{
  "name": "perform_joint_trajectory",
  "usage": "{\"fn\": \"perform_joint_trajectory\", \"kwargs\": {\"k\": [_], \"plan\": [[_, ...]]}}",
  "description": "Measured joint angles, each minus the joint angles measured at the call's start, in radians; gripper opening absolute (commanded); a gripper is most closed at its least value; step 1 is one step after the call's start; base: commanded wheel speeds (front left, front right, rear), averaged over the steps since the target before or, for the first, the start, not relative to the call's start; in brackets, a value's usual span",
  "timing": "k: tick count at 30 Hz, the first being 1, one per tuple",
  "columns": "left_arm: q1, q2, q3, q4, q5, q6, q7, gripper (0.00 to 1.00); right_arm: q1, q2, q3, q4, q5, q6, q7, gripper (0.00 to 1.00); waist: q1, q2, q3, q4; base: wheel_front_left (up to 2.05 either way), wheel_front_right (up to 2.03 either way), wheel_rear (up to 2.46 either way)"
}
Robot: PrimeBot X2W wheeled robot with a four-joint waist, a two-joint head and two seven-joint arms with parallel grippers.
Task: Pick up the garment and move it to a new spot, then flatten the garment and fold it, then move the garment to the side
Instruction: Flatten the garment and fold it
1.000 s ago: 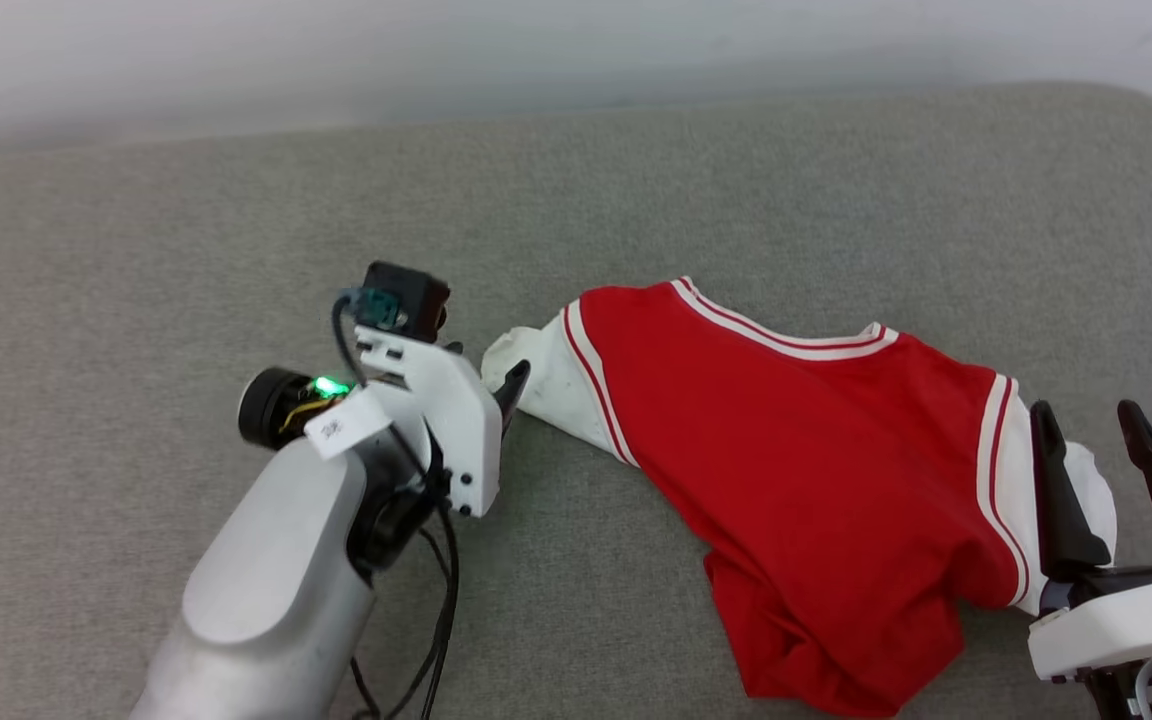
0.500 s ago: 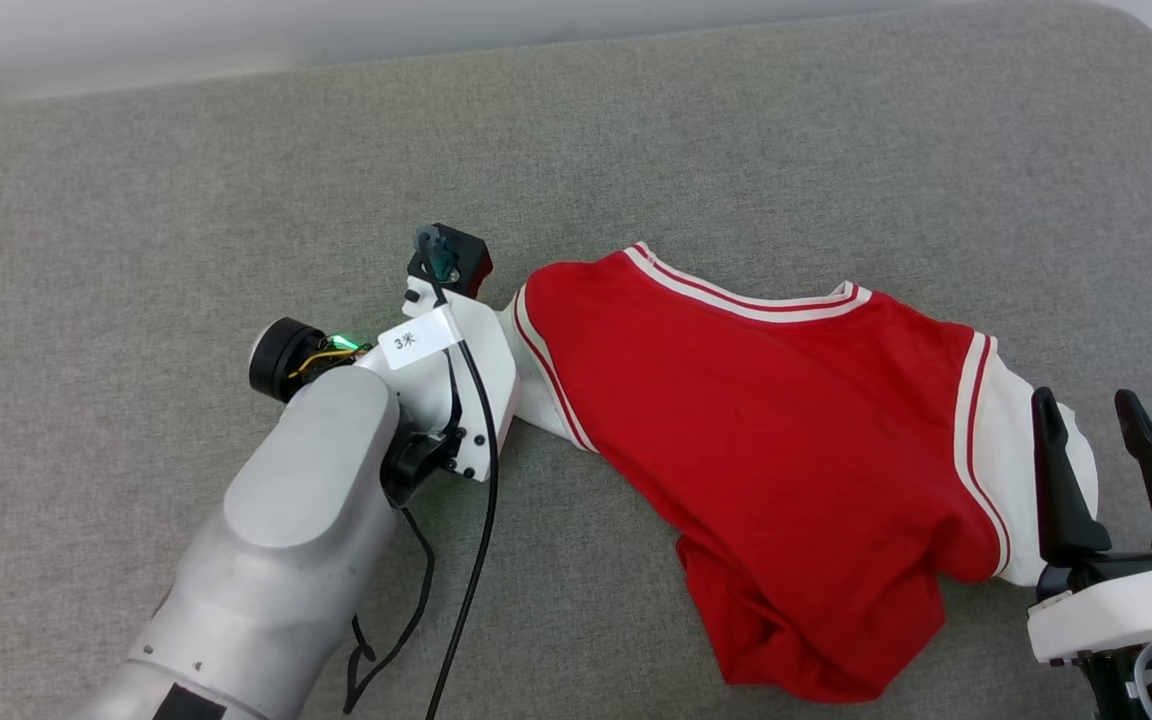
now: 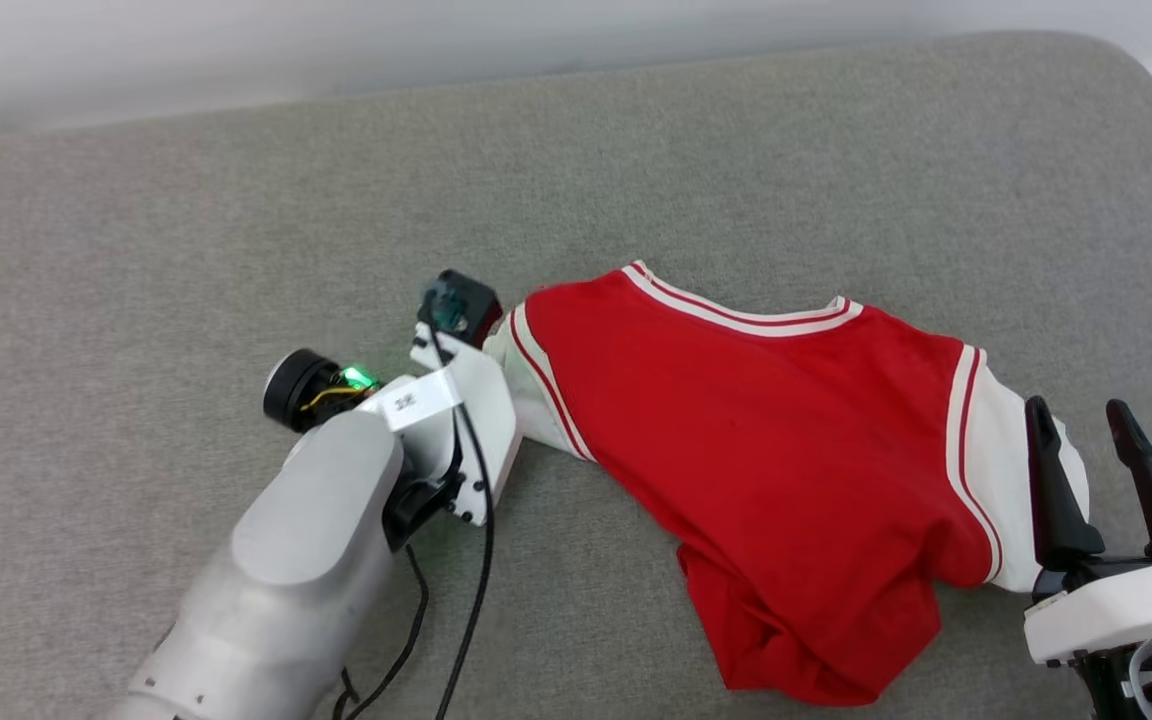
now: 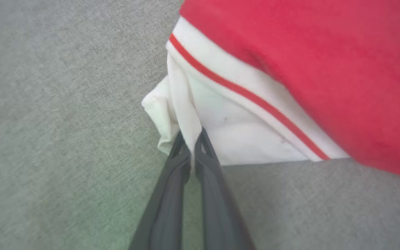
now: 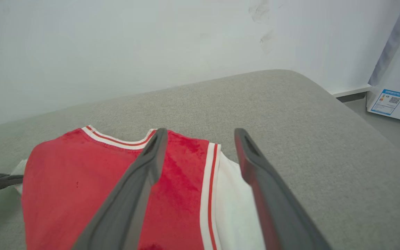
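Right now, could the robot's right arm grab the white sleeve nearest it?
Probably yes. The right end effector stands open just beside that white sleeve of the garment, with nothing lying between them; a slight dip forward and down looks enough.

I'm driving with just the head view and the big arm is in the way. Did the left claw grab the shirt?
Observer: Yes. The left wrist view shows the left claw shut on a fold of the white sleeve of the garment.
Operator: Is the sleeve flat there?
Observer: No, it is bunched into folds at the pinch, with bare grey cushion beside it.
Operator: What's past the cushion's right corner?
Observer: The right wrist view shows a white box with a blue label, down by the floor.
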Motion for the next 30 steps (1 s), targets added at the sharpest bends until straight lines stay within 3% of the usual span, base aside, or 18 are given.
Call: {"fn": "perform_joint_trajectory", "kwargs": {"k": [7,17,23,30], "plan": [[0.105,0.054,0.031,-0.098,-0.042,0.010,-0.050,0.00,0.005,0.000,-0.029,0.034,0.031,0.000,0.051,1.00,0.0000,0.0000,-0.055,0.036,0.00,0.00,0.00],[0.285,0.158,0.093,-0.334,-0.082,0.084,-0.065,0.00,0.008,-0.001,-0.110,0.107,0.057,0.000,0.177,1.00,-0.0001,0.0000,-0.122,0.079,0.00,0.00,0.00],[0.355,0.197,0.103,-0.499,-0.094,0.124,-0.029,0.00,-0.047,-0.105,-0.191,0.252,0.117,0.000,0.360,1.00,-0.0001,0.0000,-0.120,0.099,0.00,0.00,0.00],[0.360,0.212,0.110,-0.603,-0.093,0.144,-0.007,0.00,-0.197,-0.210,-0.169,0.403,0.180,0.000,0.532,1.00,0.0000,0.0000,-0.066,0.112,0.00,0.00,0.00]]}}
